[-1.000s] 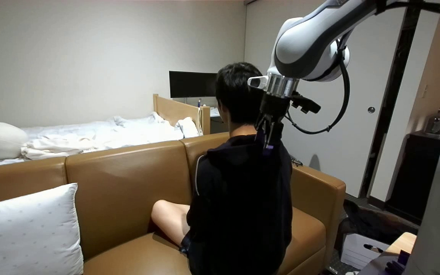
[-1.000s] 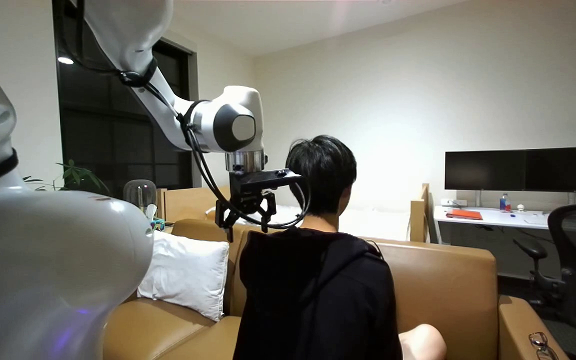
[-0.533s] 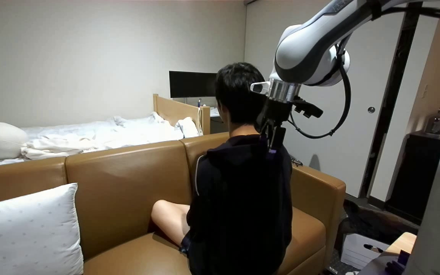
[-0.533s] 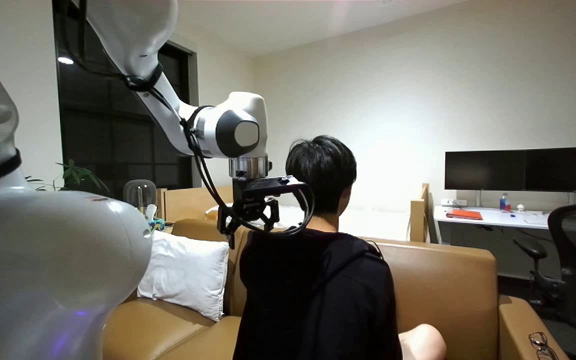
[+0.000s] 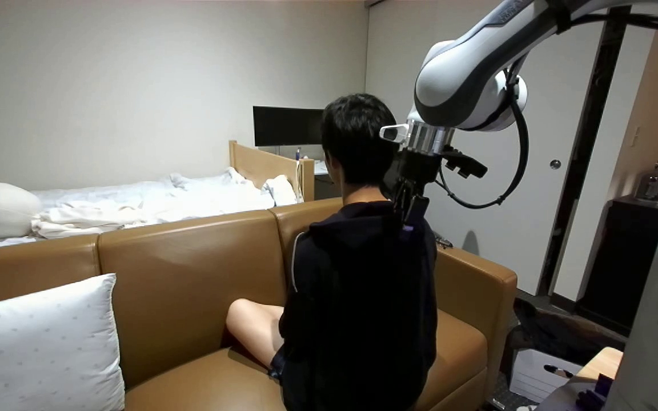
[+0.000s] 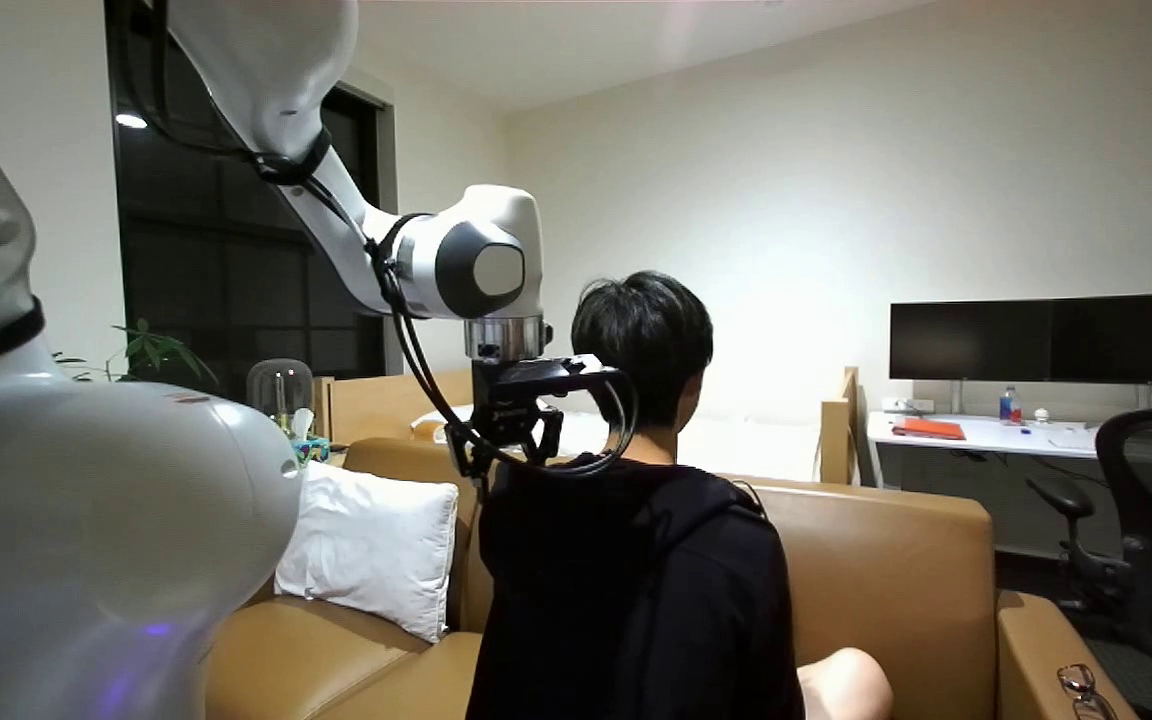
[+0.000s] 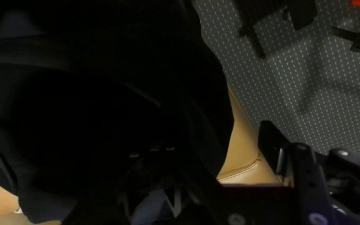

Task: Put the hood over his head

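Behind a seated black-haired person in dark clothes [image 5: 357, 308], a black two-fingered robotic gripper [image 6: 513, 468] hangs pointing down, fingers spread apart; whether they touch the clothing cannot be told. The black fabric hood [image 5: 347, 231] lies lowered below the person's neck. A tan leather sofa [image 5: 192, 257] is under the person, with a square white pillow [image 6: 376, 550] to the person's left.

Looks like home: bed [image 5: 192, 197], sofa [image 5: 192, 257], pillow [image 5: 43, 348], desk [image 6: 991, 438].
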